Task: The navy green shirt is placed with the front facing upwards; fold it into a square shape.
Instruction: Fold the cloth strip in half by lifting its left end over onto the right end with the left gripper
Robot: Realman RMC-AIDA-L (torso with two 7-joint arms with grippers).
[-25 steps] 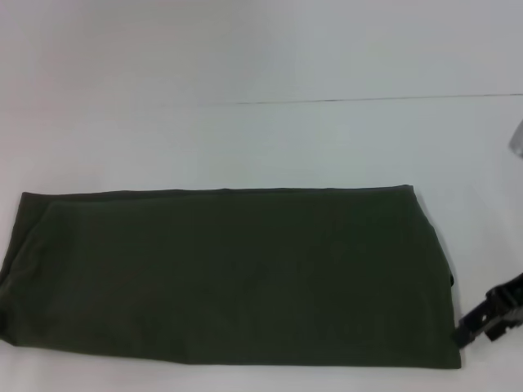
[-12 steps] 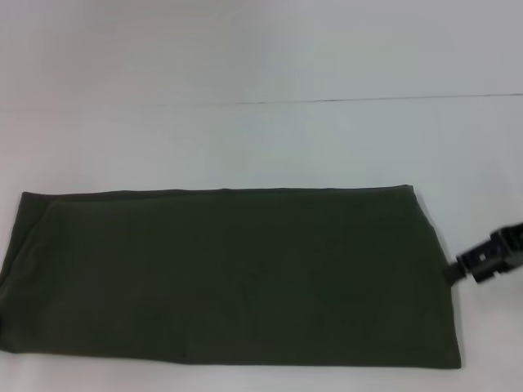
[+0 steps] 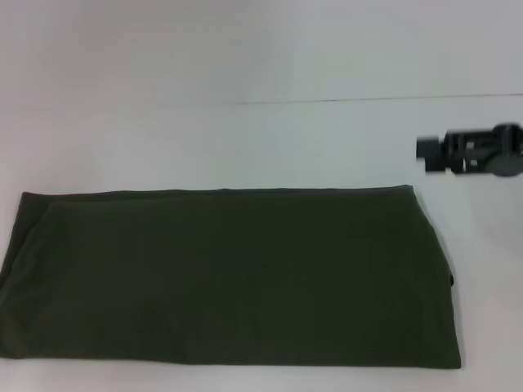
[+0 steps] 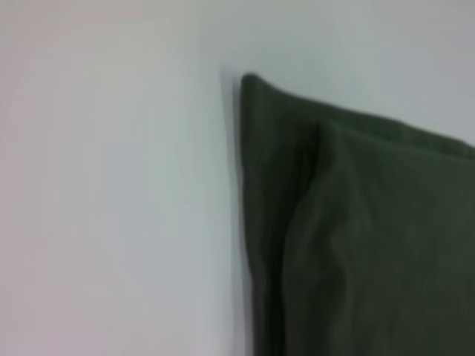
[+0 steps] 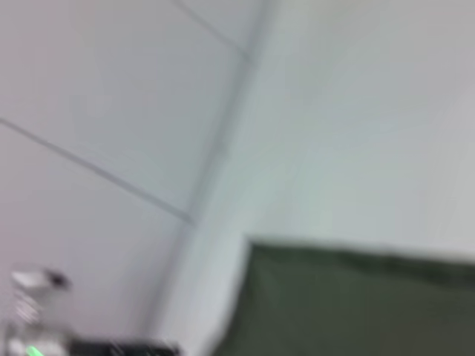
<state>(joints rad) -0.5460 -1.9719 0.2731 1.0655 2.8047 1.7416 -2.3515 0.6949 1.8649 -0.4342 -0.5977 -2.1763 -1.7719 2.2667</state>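
Since a second ago my right gripper (image 3: 425, 153) has climbed from the shirt's near right corner, where it sat low at the hem, to a spot above and beyond the far right corner, now well apart from the cloth. I see it from the head camera as a dark body lying roughly level, its tip pointing toward my left; whether its fingers are spread or closed I cannot tell.

Below it, the navy green shirt (image 3: 229, 273) lies flat on the white table (image 3: 245, 139) as a long horizontal band, plain olive side up, unchanged in outline from the earlier frames. Its right end slants outward toward the near edge.

My left wrist camera shows one folded corner of the shirt (image 4: 356, 237) with an upper layer set back from the edge beneath it. My left gripper itself appears in no view. A thin seam line (image 3: 368, 100) crosses the table beyond the shirt.
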